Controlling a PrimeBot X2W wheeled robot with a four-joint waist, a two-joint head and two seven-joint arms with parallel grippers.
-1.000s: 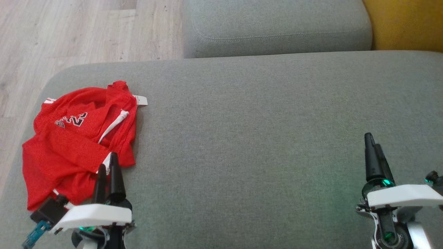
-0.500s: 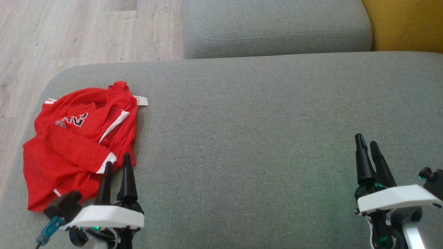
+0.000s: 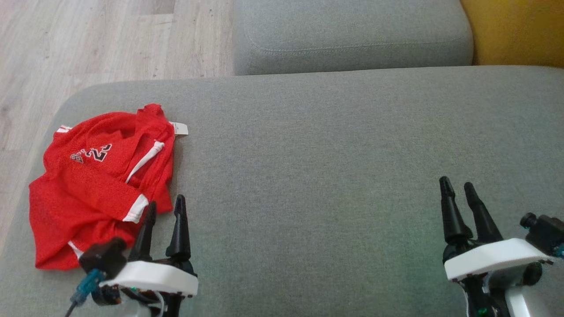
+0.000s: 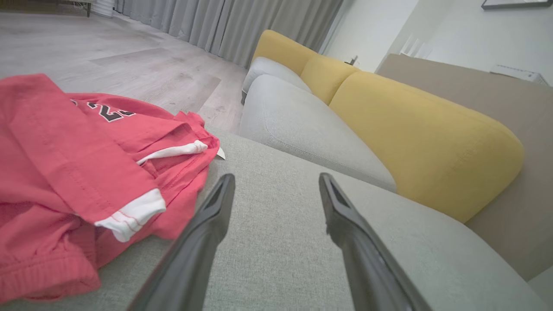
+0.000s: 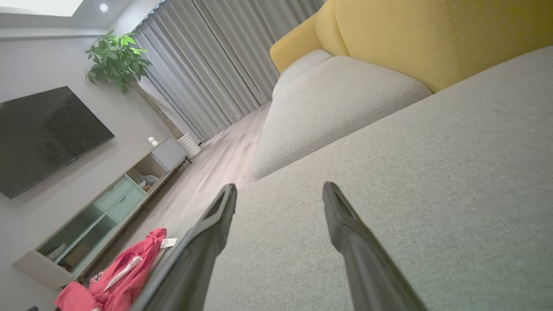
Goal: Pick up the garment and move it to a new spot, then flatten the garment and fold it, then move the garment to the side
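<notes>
The garment [image 3: 97, 176] is a red mesh sports piece with white trim and a printed number. It lies crumpled at the left end of the sofa seat [image 3: 308, 176], close to the rounded edge above the floor [image 3: 88, 39]. It looks light, thin and limp, so it will probably sag and trail from wherever it is pinched and will not lift as one piece. A grip on a single smooth layer may slip or bring up only that layer. The better hold is likely a bunched spot. One is the white-banded cuff [image 3: 135, 208] at its near right edge, where the cloth is doubled. Another is the raised fold by the label [image 3: 179, 128] at the far side (that one sits farther from either arm). Flattening it should later need two well-spaced holds along a hem.

The left tool [image 3: 166, 201] is spread wide and carries nothing. It sits just beside the cuff, to its right. In the left wrist view both fingers frame bare seat with the red cloth off to their left, not between them. Whether one finger brushes the hem I cannot tell. The right tool [image 3: 456, 183] is also spread and empty, well apart from the garment over the right part of the seat.
</notes>
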